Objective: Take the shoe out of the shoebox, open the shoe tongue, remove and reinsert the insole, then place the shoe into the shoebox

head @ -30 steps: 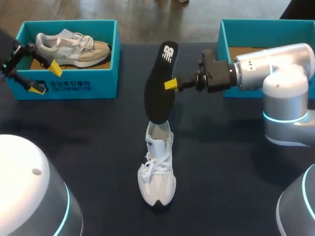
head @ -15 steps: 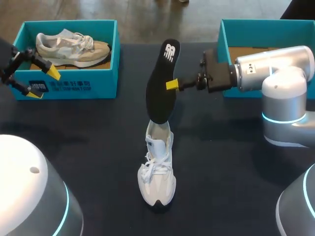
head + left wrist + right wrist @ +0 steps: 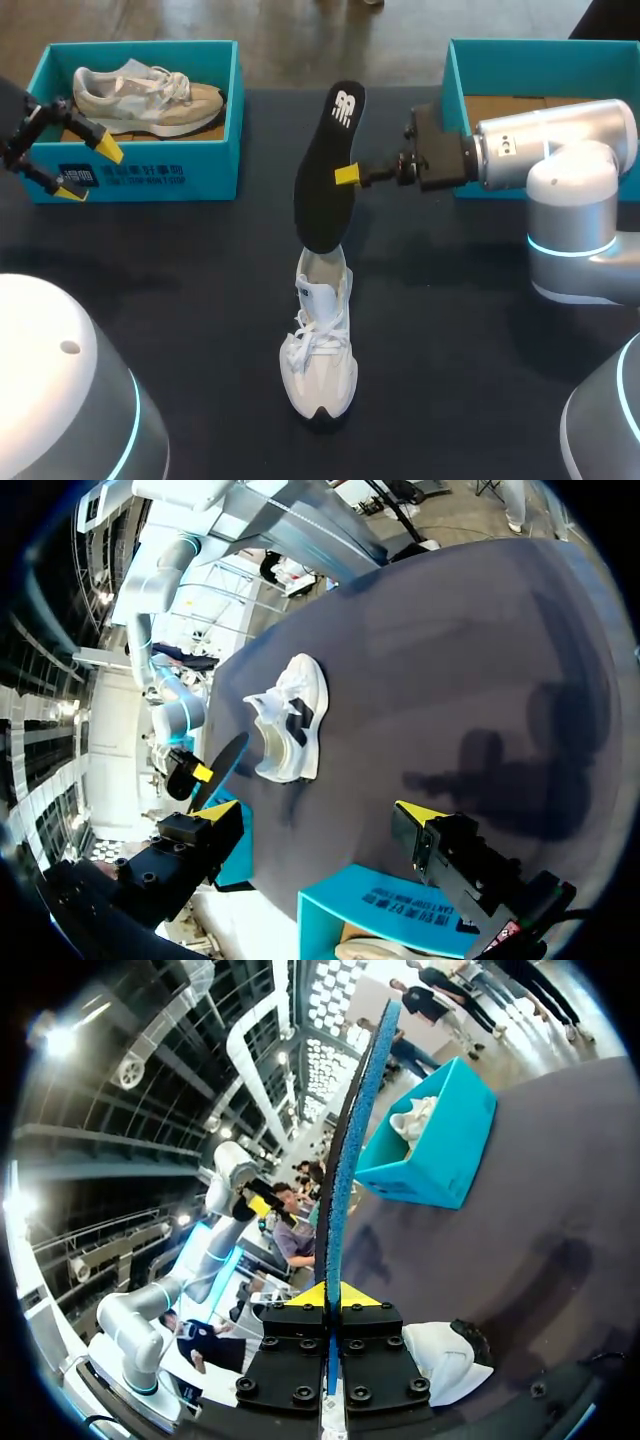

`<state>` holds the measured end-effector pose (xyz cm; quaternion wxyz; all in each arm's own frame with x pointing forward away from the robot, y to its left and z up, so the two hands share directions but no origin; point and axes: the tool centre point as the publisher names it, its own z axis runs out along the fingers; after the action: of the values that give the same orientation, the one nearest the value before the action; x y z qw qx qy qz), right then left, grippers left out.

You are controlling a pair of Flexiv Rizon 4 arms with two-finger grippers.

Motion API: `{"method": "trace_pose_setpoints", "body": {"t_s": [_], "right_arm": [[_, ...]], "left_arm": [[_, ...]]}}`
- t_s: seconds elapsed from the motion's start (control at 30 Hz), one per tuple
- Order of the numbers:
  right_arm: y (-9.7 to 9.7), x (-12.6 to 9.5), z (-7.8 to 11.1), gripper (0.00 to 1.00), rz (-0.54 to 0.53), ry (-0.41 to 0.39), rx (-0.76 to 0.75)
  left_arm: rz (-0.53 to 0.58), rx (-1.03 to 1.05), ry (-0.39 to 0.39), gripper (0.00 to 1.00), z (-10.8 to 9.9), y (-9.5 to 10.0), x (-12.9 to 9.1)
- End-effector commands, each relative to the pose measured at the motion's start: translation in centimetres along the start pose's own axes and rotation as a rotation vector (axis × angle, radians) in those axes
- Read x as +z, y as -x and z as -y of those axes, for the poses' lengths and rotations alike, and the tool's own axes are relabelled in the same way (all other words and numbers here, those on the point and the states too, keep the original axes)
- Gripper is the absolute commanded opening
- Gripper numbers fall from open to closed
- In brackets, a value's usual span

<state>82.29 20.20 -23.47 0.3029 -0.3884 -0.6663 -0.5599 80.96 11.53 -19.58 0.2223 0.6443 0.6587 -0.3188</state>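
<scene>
The insole is held up on end over the middle of the worktop. Its low end is at the heel opening of the white shoe. The shoe stands flat with its toe turned to the near edge. The insole is clamped by the right jaws on its two flat faces, about halfway along. The left jaws are wide apart with nothing between them, just in front of the box at the far left corner.

The insole is judged to be light, thin and bendy. A hold near the middle is thought best, since it would likely flop if held by one end. The shoe is likely light and soft on top. It could be tipped or pushed along when the insole is pressed in, so a hold at the heel may be needed.

In the head view the black face of the insole is seen, but it cannot be told if the low end is inside the shoe. In the right wrist view the insole is seen edge on, with a blue layer, pinched between the yellow tips. The shoe is seen under the jaws. In the left wrist view the shoe is seen from the side.
</scene>
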Motion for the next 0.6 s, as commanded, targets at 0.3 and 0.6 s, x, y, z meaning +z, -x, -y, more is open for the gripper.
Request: {"method": "trace_pose_setpoints", "body": {"t_s": [0.3,0.6], "right_arm": [[-0.06,0.15,0.03,0.0,0.003,0.001,0.0],[-0.3,1.04,-0.01,0.0,0.048,-0.024,-0.109]], "left_arm": [[-0.001,0.001,0.0,1.0,-0.01,-0.02,-0.02],[-0.001,0.001,0.0,1.0,-0.01,-0.02,-0.02]]}}
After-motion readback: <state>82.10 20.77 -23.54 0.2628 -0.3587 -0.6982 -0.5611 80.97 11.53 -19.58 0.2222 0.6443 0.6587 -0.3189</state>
